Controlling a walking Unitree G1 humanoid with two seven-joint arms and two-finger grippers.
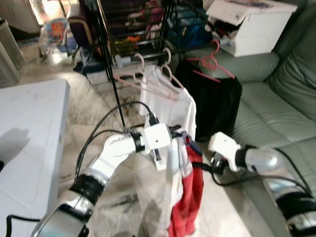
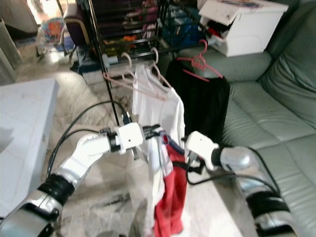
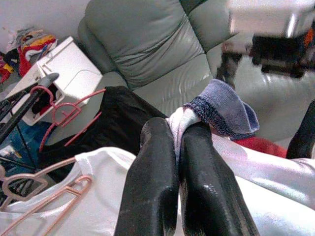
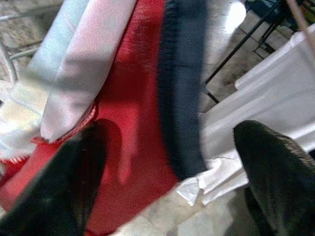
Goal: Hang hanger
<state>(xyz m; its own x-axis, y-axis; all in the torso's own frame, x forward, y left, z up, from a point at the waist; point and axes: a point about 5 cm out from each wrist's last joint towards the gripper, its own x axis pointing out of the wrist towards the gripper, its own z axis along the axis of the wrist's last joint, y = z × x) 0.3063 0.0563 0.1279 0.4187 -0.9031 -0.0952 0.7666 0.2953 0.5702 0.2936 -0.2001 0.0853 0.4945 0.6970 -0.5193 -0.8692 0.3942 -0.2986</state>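
While the garment (image 1: 185,197) hangs between both arms, head views first: left gripper (image 1: 178,132) is up at its top edge, just in front of the black rack (image 1: 111,74), with red and white cloth drooping below it. A white shirt (image 1: 170,101) on pink hangers (image 1: 148,81) already hangs on the rack rail. A black garment (image 1: 217,101) with a red hanger (image 1: 210,61) sits further right, by the grey sofa (image 1: 276,98). Right gripper (image 2: 186,159) is beside the red cloth at mid height; can't tell finger state from here.

Left wrist view: fingers (image 3: 152,187) are clamped together on a fold of white fabric, a blue knit collar (image 3: 224,110) bunched just past the tips. No hanger visible inside this garment, so I can't confirm one is in the grip.

Right wrist view: fingers (image 4: 275,167) are spread wide, nothing between them, red cloth and a dark trim strip (image 4: 182,83) straight ahead.

Handling, my read: light, limp, slick-ish fabric, so it'll sag and slide; the pinch on one fold looks marginal. Better hold is the collar or the hanger's neck if there is one, with the right gripper supporting the shoulder area before lifting to the rail.
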